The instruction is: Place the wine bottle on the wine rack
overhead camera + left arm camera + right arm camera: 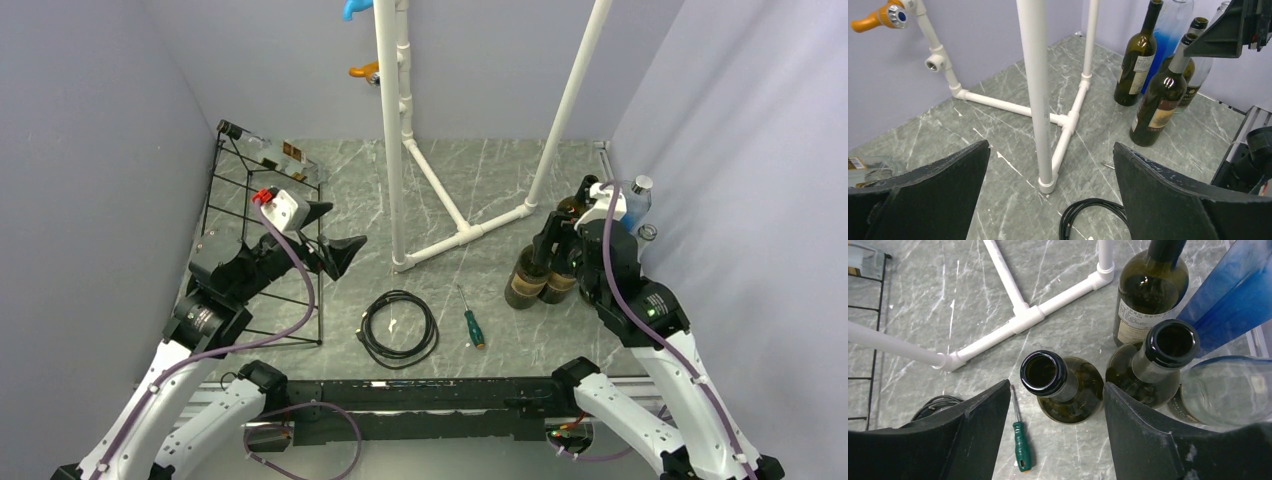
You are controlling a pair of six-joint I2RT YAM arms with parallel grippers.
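Three dark green wine bottles stand at the right of the table. The front one [527, 281] has an open neck [1044, 372]. My right gripper [553, 243] hovers over it, open. In the right wrist view the gripper [1055, 390] has a finger on each side of that neck, not touching. The black wire wine rack [250, 250] stands at the left, with a clear bottle [265, 152] lying on its back tier. My left gripper [338, 232] is open and empty beside the rack. In its wrist view the gripper [1050, 150] faces the white pipe frame.
A white pipe frame [455, 235] stands mid-table, with an orange fitting [365, 71] up high. A coiled black cable [398, 328] and a green screwdriver [472, 325] lie in front. A blue-tinted bottle [636, 200] and a clear one [1228, 390] stand behind the wine bottles, by the right wall.
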